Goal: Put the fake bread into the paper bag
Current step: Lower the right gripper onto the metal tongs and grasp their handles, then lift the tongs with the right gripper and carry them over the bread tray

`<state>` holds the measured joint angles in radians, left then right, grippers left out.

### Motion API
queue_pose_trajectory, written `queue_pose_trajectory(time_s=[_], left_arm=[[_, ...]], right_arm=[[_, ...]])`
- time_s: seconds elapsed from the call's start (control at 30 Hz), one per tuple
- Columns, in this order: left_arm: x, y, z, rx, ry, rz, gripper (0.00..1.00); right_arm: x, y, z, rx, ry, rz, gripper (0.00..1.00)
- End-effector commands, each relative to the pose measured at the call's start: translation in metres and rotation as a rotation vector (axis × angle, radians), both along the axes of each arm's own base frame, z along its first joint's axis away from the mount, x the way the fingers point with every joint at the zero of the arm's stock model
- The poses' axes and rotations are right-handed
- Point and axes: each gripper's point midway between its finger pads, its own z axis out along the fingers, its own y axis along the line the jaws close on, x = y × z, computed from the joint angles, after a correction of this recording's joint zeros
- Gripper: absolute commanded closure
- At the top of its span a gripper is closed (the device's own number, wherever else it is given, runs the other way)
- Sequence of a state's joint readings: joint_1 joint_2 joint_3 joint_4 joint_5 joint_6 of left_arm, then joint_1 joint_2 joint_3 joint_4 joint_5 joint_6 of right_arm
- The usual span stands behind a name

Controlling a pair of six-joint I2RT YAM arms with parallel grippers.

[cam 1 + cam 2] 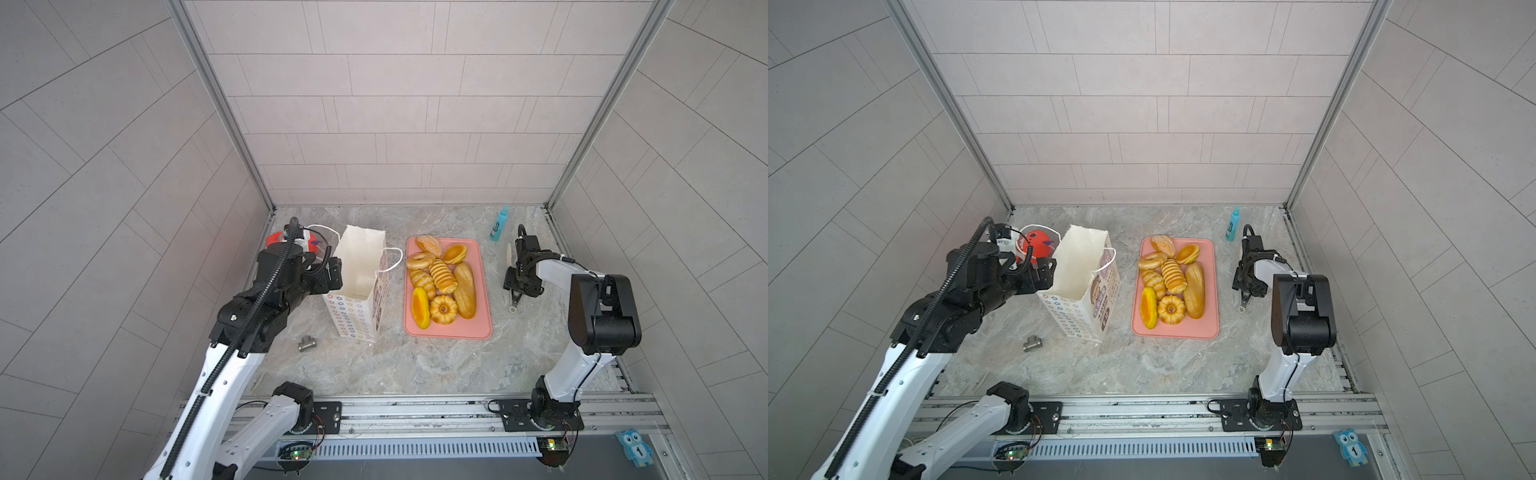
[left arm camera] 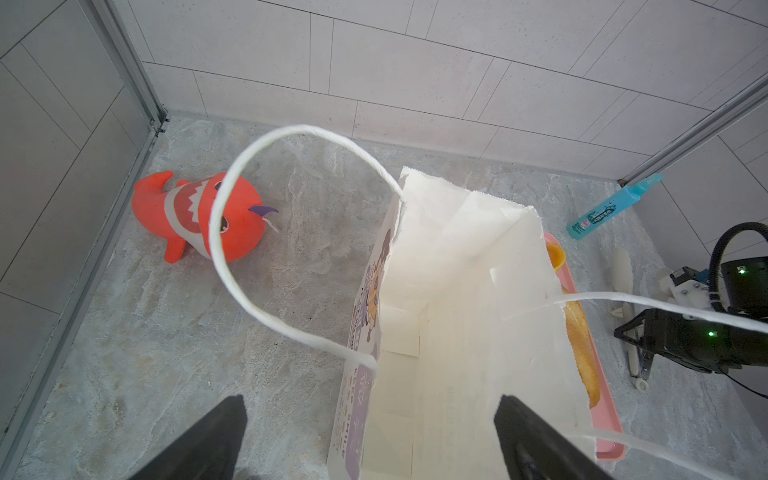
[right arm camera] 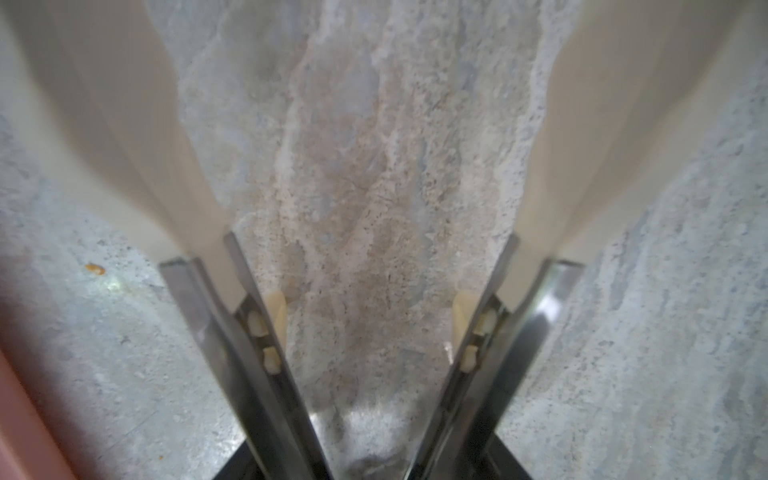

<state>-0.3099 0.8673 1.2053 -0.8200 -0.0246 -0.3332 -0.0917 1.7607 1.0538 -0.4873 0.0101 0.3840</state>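
Bread (image 1: pixel 442 274) lay on tray (image 1: pixel 449 330), mid-bench; bag (image 1: pixel 357 257) stood empty beside it, toward left edge. Left jaws gaped, empty, at bag rim. Right jaws straddled tongs (image 1: pixel 514 297); grip unclear. Advice: hold mouth wide, seat tongs squarely before lifting.

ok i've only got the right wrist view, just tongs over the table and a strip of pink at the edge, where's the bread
Observer: The fake bread lies all together on the pink tray, seen in both top views.
Operator: is the bag standing
Observer: Yes, the paper bag stands upright to the left of the tray with its mouth open.
Operator: and the left tool
Observer: The left tool is open at the bag's rim. In the left wrist view, one finger is outside the printed face and the other is over the mouth.
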Motion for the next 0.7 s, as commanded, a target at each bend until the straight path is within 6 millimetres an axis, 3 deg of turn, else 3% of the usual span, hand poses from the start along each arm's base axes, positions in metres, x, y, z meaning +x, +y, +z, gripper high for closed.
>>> queue_pose_trajectory(time_s=[0.0,0.23,0.67], left_arm=[[-0.003,0.005,0.002,0.017,-0.011,0.008,0.00],[-0.001,0.006,0.005,0.028,-0.018,0.013,0.00],[0.000,0.008,0.010,0.036,-0.020,0.021,0.00]], right_arm=[[-0.022,-0.002,0.000,-0.017,0.063,-0.002,0.44],[-0.027,0.004,0.048,0.002,-0.035,0.013,0.50],[-0.044,0.033,0.118,0.084,-0.199,0.071,0.55]])
